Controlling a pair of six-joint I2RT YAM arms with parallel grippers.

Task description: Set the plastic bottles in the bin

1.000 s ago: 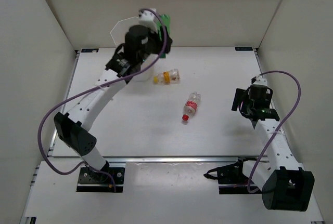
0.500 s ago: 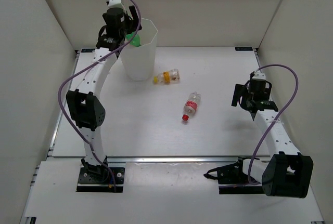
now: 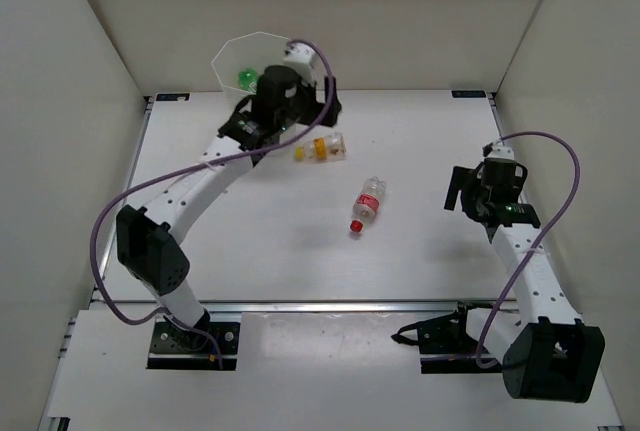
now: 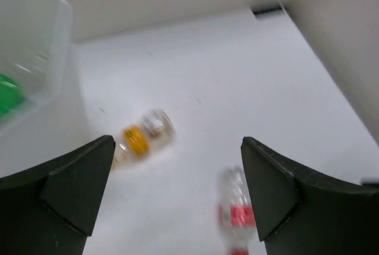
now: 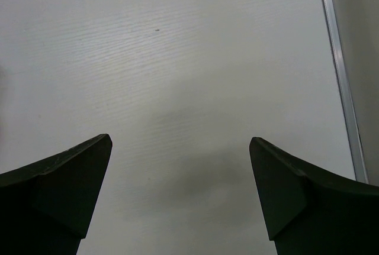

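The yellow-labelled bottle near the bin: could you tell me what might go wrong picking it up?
The yellow-labelled bottle lies on its side, so it may roll from the open left end effector as it closes. It sits close to the bin, so a wide approach might bump that.

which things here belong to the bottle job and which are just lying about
Job:
- bin
- green bottle, in the bin
- yellow-label bottle, on the table
- red-label bottle, on the table

Not the job:
- table
- purple cables on the arms
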